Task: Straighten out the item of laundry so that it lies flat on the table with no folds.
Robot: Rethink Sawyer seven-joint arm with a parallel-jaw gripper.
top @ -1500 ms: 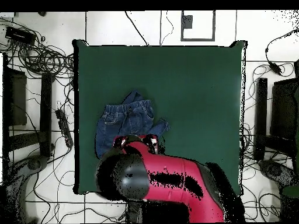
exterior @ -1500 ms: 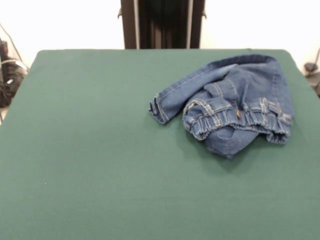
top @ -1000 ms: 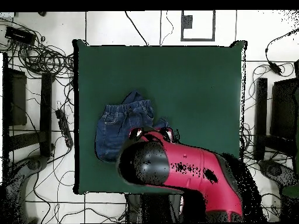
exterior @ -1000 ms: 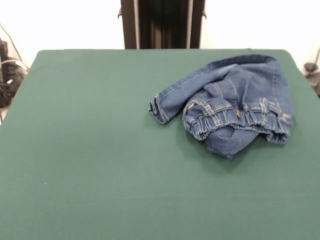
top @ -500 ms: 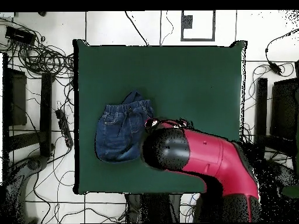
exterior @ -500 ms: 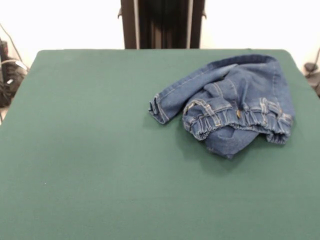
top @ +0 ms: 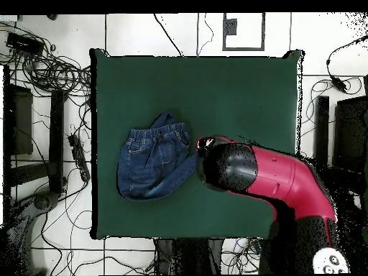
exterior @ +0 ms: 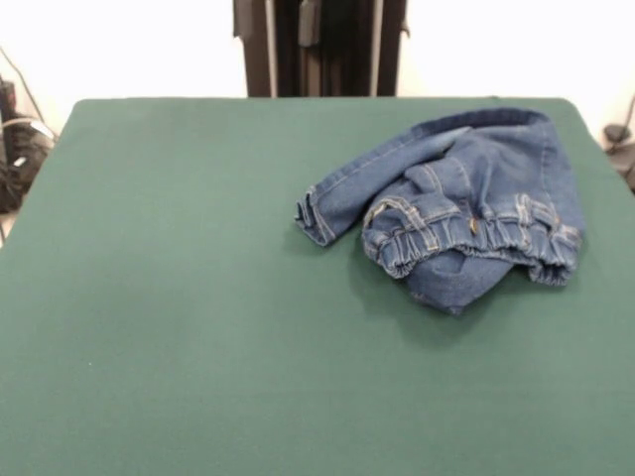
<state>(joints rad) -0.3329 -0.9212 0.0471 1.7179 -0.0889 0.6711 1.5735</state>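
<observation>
The small blue denim jeans [exterior: 456, 198] lie crumpled at the far right of the dark green table [exterior: 198, 297]. The gathered waistband faces the camera and one leg is folded out to the left. In the overhead view the jeans [top: 154, 162] lie at the table's [top: 237, 93] left middle. The red and black arm's end [top: 230, 167] hangs just right of them, over the leg's tip. The gripper is hidden under the arm there. In the front view its two fingers show [exterior: 310, 20], apart, at the top edge.
The black pedestal [exterior: 317, 50] stands behind the table's far edge. Cables and dark equipment [top: 43, 72] lie on the floor round the table, and more cables [exterior: 20, 149] show at the left of the front view.
The arm has swung to the right across the overhead view and uncovered the jeans' lower part. The gripper's two fingers have come into the front view's top edge. The jeans have not moved.
</observation>
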